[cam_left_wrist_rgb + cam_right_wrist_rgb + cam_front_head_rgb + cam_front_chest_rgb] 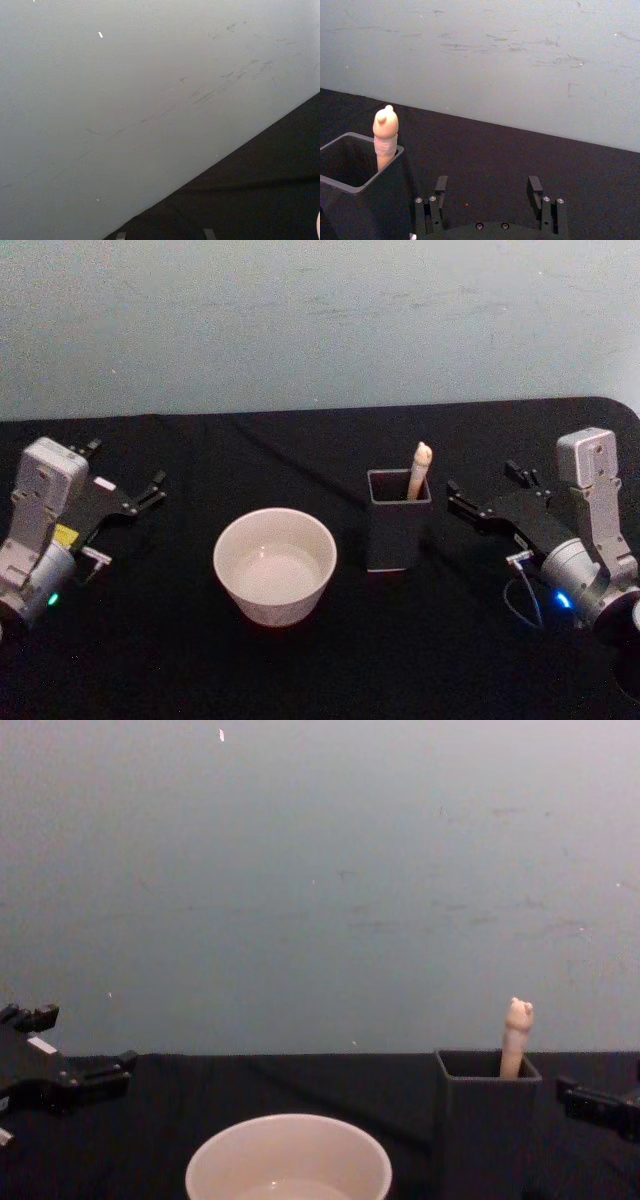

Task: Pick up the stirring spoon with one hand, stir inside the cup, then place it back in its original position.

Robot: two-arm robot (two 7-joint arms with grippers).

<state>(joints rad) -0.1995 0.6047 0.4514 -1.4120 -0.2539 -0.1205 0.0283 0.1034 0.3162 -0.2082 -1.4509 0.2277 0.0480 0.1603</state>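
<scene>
While the slim cream stirring spoon (420, 469) with its little animal-head knob stands in the tall dark grey square holder box (398, 520), no part of the job looks done yet. It leans in the far right corner of the box, and its knob pokes up above the rim. Just to the left of the box, a little nearer the robot, sits the wide round pale cream cup (275, 565) on the black table (300, 450). The cup and box are near each other but not touching. On the right side of the table, the right gripper (485, 496) waits close to the box with its jaws wide apart and nothing in them. Over on the left side, well apart from the cup, the left gripper (125, 475) is parked with its jaws open too, holding nothing. Everything is left to do: grab the spoon, lift it out, stir in the cup, then drop it back in the box.
</scene>
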